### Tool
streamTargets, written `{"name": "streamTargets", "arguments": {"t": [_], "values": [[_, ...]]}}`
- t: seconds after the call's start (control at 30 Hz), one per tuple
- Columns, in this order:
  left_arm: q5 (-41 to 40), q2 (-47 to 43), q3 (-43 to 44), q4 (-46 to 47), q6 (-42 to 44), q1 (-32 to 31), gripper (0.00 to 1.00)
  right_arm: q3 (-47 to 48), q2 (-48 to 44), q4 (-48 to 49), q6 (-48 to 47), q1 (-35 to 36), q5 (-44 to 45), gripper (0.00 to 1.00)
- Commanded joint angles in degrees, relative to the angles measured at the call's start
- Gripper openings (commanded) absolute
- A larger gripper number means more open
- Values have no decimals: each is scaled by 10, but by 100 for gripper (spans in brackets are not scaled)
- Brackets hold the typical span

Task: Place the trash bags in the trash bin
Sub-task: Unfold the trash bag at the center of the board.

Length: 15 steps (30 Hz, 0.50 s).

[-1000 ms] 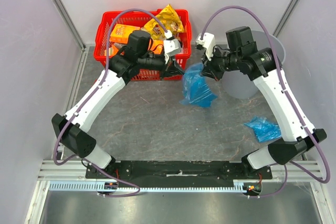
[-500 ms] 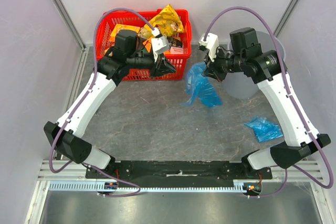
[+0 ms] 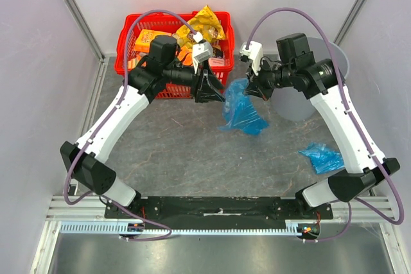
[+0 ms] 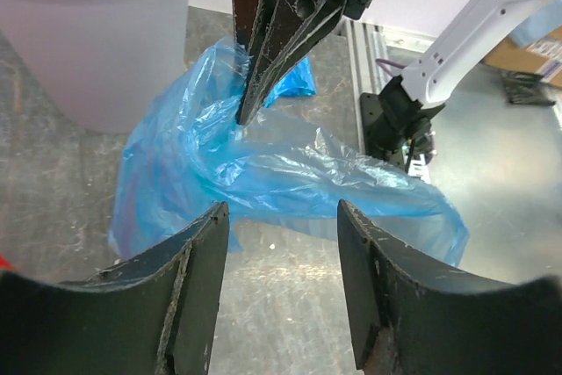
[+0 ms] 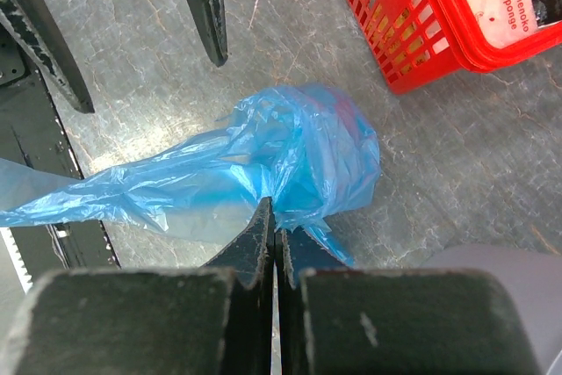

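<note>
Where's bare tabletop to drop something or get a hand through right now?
Biggest free patch: table centre, bordered by the left arm, the hanging trash bag and the base plate. Smaller strip between that bag and the loose trash bag by the right arm. Crowded along the far edge: red basket, left gripper, right gripper, trash bin.

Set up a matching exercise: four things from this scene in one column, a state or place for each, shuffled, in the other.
1. left tool
2. right tool
3. small trash bag
4. trash bin

A. lies near the right arm's base
B. shut on the large trash bag
C. stands far right, partly hidden by the right arm
D. open

Pairs: 1-D, 2-B, 3-A, 4-C.
</note>
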Motion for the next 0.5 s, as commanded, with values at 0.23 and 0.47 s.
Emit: {"name": "streamTargets", "arguments": {"t": [0.23,0.47], "values": [[19,34,8,54,-210,-6,70,31,6,20,10,-1,-3,0],[-19,48,15,69,-273,-7,81,25,6,27,19,-1,-4,0]]}}
